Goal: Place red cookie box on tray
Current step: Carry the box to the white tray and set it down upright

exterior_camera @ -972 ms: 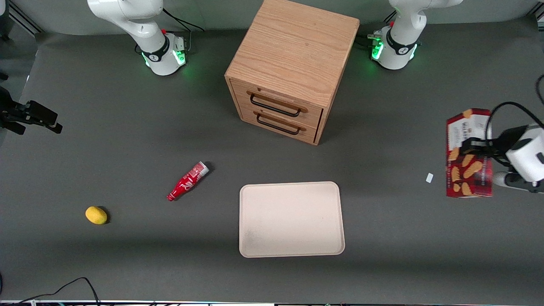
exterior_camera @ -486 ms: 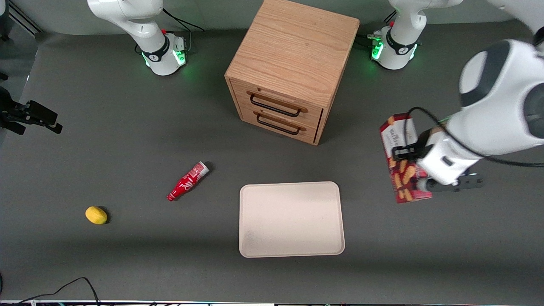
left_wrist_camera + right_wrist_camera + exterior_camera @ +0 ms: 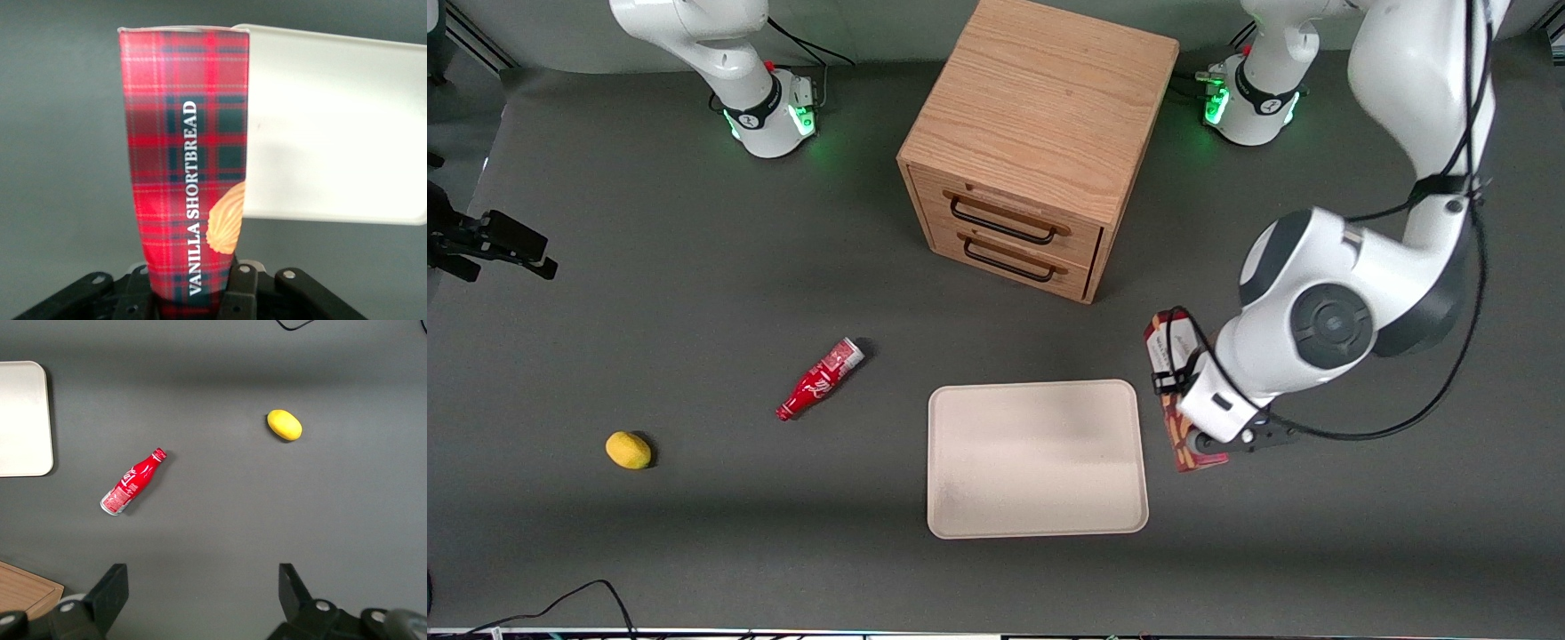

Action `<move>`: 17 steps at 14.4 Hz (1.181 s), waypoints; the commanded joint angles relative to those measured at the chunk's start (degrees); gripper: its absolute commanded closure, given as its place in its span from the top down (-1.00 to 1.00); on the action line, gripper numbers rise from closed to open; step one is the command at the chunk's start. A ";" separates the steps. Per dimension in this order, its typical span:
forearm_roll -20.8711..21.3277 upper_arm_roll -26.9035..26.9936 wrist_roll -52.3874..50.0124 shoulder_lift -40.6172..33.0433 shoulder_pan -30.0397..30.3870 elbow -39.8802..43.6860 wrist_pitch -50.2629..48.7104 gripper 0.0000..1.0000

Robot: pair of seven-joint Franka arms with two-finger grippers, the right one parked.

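Observation:
The red cookie box (image 3: 1170,354), a slim tartan carton with a white panel, hangs in the air just beside the tray's (image 3: 1037,458) edge toward the working arm's end of the table. My gripper (image 3: 1193,402) is shut on it, and the arm covers much of the box in the front view. In the left wrist view the red cookie box (image 3: 187,173) reads "VANILLA SHORTBREAD" and stands out from my gripper (image 3: 190,293), whose black fingers (image 3: 238,292) press its sides. The pale cream tray (image 3: 333,127) lies flat on the table beside and below the box, with nothing on it.
A wooden drawer cabinet (image 3: 1034,142) with two closed drawers stands farther from the front camera than the tray. A small red bottle (image 3: 819,380) and a yellow lemon (image 3: 629,450) lie toward the parked arm's end of the table.
My gripper has carried the red cookie box from the working arm's end of the table toward the tray, lowering it, and the box has turned edge-on to the front camera.

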 commanded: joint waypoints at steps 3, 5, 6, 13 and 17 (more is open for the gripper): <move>8.90 0.20 -5.94 8.09 -4.31 1.02 10.63 -1.00; 10.57 0.38 -5.51 10.47 -4.49 1.02 13.54 -1.00; 11.19 0.38 -4.98 11.52 -4.40 1.11 14.24 -1.00; 12.51 0.47 -0.49 15.57 -4.40 1.37 18.99 -1.00; 14.44 0.47 -0.49 15.58 -4.40 1.20 19.08 0.99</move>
